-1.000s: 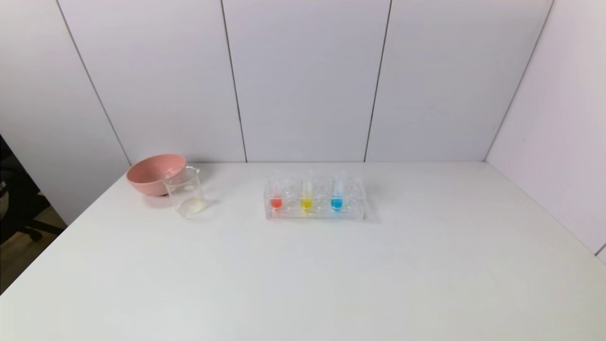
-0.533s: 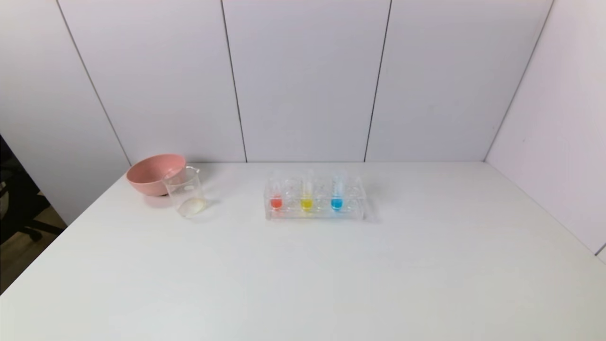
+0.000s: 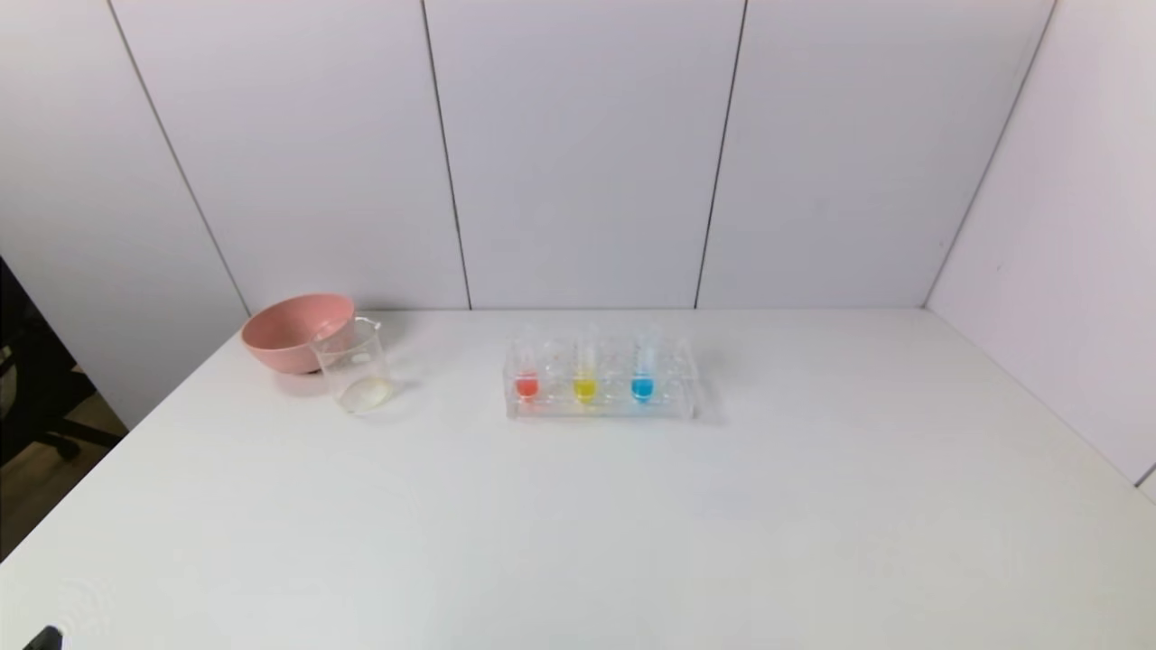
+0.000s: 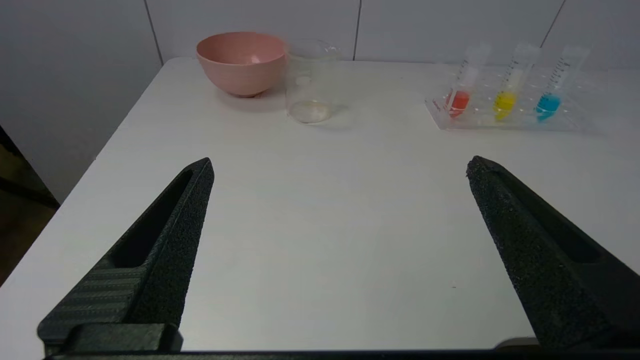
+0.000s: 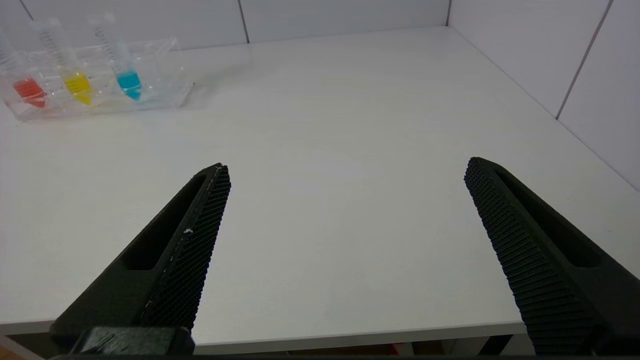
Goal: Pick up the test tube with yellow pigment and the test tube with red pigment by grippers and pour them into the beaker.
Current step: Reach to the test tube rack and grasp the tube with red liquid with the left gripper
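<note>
The red-pigment tube [image 3: 526,377] and the yellow-pigment tube [image 3: 585,379] stand upright in a clear rack [image 3: 601,411] at mid-table. The clear beaker [image 3: 357,366] stands to their left, in front of the pink bowl. My left gripper [image 4: 340,167] is open and empty, high over the table's near left part, far from the beaker [image 4: 309,82] and the tubes [image 4: 459,95]. Only a black bit of it shows at the head view's bottom left corner [image 3: 41,639]. My right gripper [image 5: 347,167] is open and empty at the table's near edge, with the yellow tube [image 5: 77,82] far off.
A blue-bottomed tube [image 3: 642,379] stands in the same rack, right of the yellow one. The pink bowl [image 3: 289,329] sits at the back left, touching or just behind the beaker. White wall panels close the back and right sides of the white table [image 3: 578,542].
A black bit of my left gripper has come into the head view's bottom left corner. The tubes, beaker and bowl have not moved.
</note>
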Motion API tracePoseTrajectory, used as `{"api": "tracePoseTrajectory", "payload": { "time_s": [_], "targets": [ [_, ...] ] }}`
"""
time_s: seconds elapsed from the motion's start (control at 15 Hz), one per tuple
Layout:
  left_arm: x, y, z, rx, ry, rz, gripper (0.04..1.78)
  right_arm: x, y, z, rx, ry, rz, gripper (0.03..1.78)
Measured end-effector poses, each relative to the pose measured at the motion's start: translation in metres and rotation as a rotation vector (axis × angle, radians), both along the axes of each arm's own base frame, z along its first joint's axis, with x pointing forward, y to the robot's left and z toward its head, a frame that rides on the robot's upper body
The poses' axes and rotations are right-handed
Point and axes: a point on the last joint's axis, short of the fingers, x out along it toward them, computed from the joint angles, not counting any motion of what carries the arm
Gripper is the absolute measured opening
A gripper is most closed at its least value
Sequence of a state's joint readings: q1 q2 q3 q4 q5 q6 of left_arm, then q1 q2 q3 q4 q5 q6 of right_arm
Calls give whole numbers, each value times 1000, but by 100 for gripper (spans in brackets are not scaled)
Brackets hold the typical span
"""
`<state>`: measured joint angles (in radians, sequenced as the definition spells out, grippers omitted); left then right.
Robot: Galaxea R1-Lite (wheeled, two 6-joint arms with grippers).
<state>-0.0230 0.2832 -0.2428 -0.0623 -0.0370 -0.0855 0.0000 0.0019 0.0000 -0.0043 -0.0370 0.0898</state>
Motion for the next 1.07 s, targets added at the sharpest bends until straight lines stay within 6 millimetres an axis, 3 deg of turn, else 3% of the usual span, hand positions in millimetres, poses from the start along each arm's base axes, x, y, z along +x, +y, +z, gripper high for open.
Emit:
{"api": "tracePoseTrajectory", "payload": {
  "time_s": [0.27, 0.53, 0.8, 1.07],
  "targets": [
    [55, -4, 37, -6, 57, -103, 176, 0, 0, 0, 0, 0, 0, 171],
    [118, -15, 65, -11, 126, -399, 176, 0, 0, 0, 0, 0, 0, 171],
    [162, -52, 60, -9, 252, -696, 176, 0, 0, 0, 0, 0, 0, 171],
    [196, -110, 45, 35, 379, -609, 176, 0, 0, 0, 0, 0, 0, 171]
  ]
}}
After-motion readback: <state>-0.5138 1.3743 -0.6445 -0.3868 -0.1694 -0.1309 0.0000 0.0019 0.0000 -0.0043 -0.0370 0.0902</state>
